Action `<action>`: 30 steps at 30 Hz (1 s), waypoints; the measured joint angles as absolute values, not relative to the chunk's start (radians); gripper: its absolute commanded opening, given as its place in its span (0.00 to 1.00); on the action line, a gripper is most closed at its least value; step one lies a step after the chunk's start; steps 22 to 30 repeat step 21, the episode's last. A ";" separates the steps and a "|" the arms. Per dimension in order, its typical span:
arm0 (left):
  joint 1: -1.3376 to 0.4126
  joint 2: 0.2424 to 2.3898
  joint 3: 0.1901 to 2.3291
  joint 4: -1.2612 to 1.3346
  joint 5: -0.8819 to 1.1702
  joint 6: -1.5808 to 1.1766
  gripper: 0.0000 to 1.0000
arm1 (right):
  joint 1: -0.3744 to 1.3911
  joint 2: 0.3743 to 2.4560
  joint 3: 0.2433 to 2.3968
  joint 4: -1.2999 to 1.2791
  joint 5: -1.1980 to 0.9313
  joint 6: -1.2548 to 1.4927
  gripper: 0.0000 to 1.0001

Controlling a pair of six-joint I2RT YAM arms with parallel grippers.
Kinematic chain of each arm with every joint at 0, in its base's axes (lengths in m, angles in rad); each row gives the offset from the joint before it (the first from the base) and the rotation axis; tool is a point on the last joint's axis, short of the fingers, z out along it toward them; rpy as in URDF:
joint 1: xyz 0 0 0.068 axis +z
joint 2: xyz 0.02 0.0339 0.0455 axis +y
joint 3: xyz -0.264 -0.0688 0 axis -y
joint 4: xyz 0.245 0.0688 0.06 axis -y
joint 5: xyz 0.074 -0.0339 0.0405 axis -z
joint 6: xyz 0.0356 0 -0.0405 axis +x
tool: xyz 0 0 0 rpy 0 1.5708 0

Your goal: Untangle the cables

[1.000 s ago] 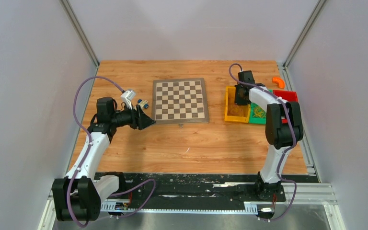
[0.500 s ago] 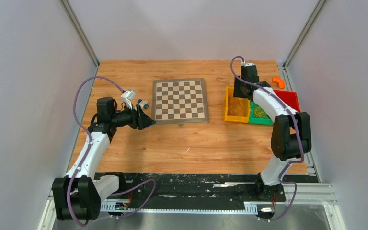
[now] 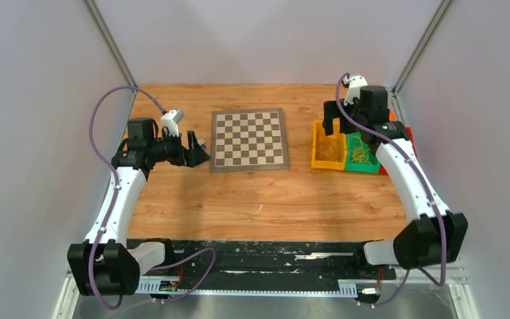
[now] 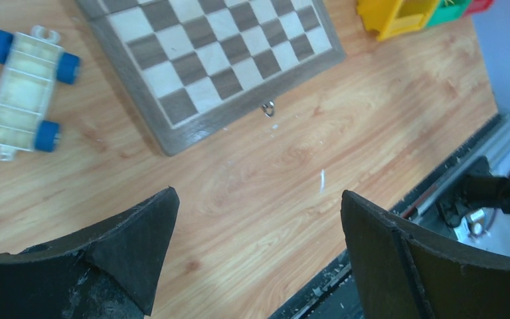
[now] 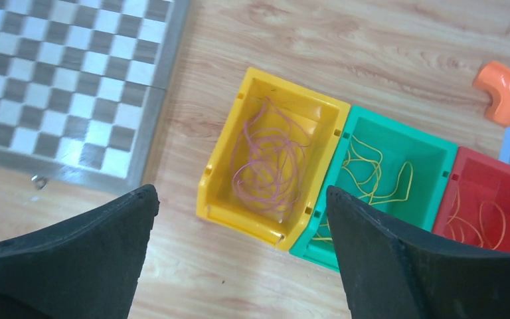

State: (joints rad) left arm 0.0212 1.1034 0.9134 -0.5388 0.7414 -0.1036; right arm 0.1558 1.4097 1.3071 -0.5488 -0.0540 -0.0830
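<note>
The cables lie sorted in three bins at the right. Thin pink-red cables (image 5: 269, 166) coil in the yellow bin (image 5: 216, 199), yellow cables (image 5: 372, 174) lie in the green bin (image 5: 438, 159), and orange cables (image 5: 481, 222) in the red bin (image 5: 505, 176). My right gripper (image 5: 240, 193) hangs open above the yellow bin, holding nothing; from above the right gripper (image 3: 332, 121) is over the yellow bin (image 3: 319, 161). My left gripper (image 4: 259, 193) is open and empty over bare wood, left of the chessboard (image 3: 249, 138). In the top view the left gripper (image 3: 197, 149) holds no cable.
A white toy car with blue wheels (image 4: 20, 93) lies next to the chessboard's (image 4: 219, 53) left edge. An orange elbow piece (image 5: 501, 93) sits behind the bins near the table's right rail. The black base rail (image 4: 451, 193) runs along the near edge.
My right gripper rose out of the yellow bin and opened. My left gripper opened wider and drew back a little to the left.
</note>
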 measured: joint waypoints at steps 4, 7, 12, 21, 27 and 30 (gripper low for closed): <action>0.021 1.154 1.065 -0.664 0.609 -0.087 1.00 | 0.092 1.245 1.258 -0.590 -0.210 -0.134 1.00; 0.022 1.158 1.090 -0.714 0.512 -0.073 1.00 | 0.026 1.123 1.158 -0.599 -0.278 -0.164 1.00; 0.022 1.144 1.051 -0.765 0.373 -0.057 1.00 | 0.006 1.040 0.994 -0.630 -0.290 -0.166 1.00; 0.022 0.983 0.893 -0.775 0.274 -0.034 1.00 | -0.080 0.990 0.837 -0.632 -0.372 -0.082 1.00; 0.022 0.983 0.893 -0.775 0.274 -0.034 1.00 | -0.080 0.990 0.837 -0.632 -0.372 -0.082 1.00; 0.022 0.983 0.893 -0.775 0.274 -0.034 1.00 | -0.080 0.990 0.837 -0.632 -0.372 -0.082 1.00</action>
